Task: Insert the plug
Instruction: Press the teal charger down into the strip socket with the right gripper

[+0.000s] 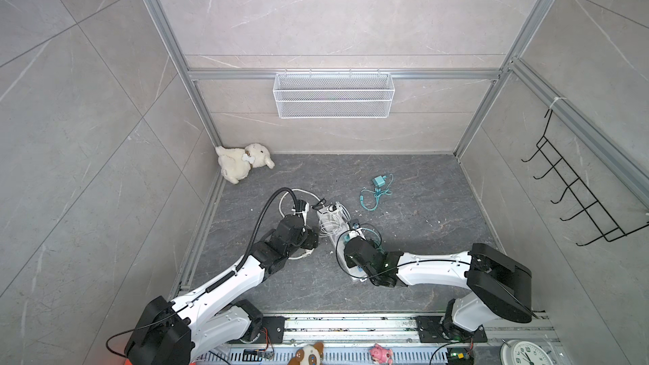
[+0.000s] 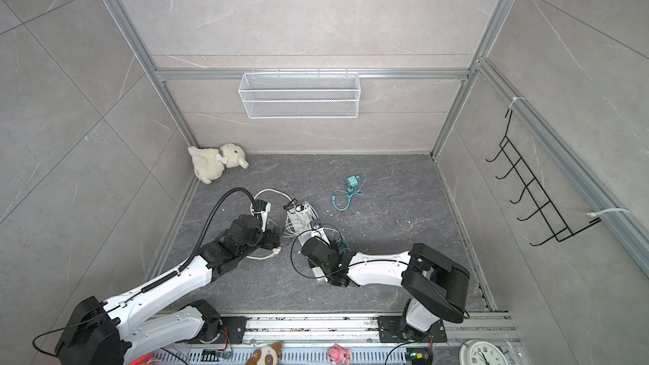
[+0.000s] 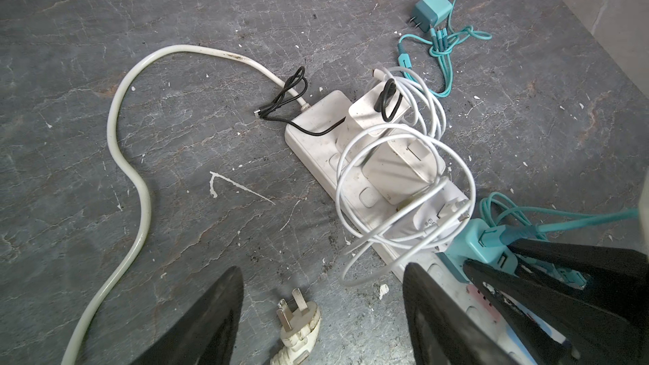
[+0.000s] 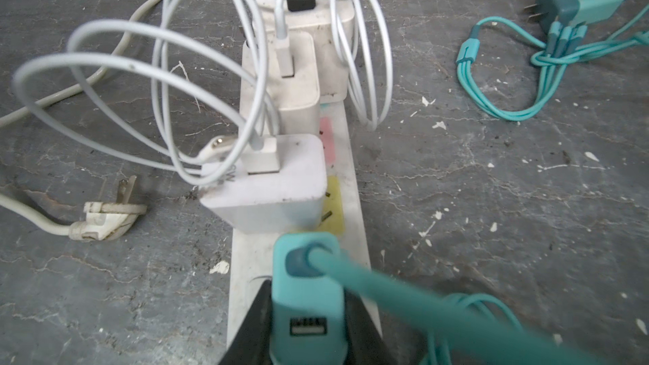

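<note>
Right gripper [image 4: 307,314] clamps teal charger [image 4: 305,275] over strip [image 4: 247,254].
Both wrist views show the grip, beside a white adapter [image 4: 267,184] on the strip; top views bury it under the arm [image 1: 421,268]. Left wrist view: left gripper [image 3: 321,270] half open, empty, beside the strip.

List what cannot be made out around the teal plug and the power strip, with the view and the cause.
Prongs: right wrist view, hidden under the body of the teal plug, held by the right end effector.
Socket below it: same view, covered by the plug; whether it is seated in the power strip, cannot tell.
Blurred: the teal cable, same view, too near the lens.
Plug in a top view: mostly hidden by the right arm.
</note>
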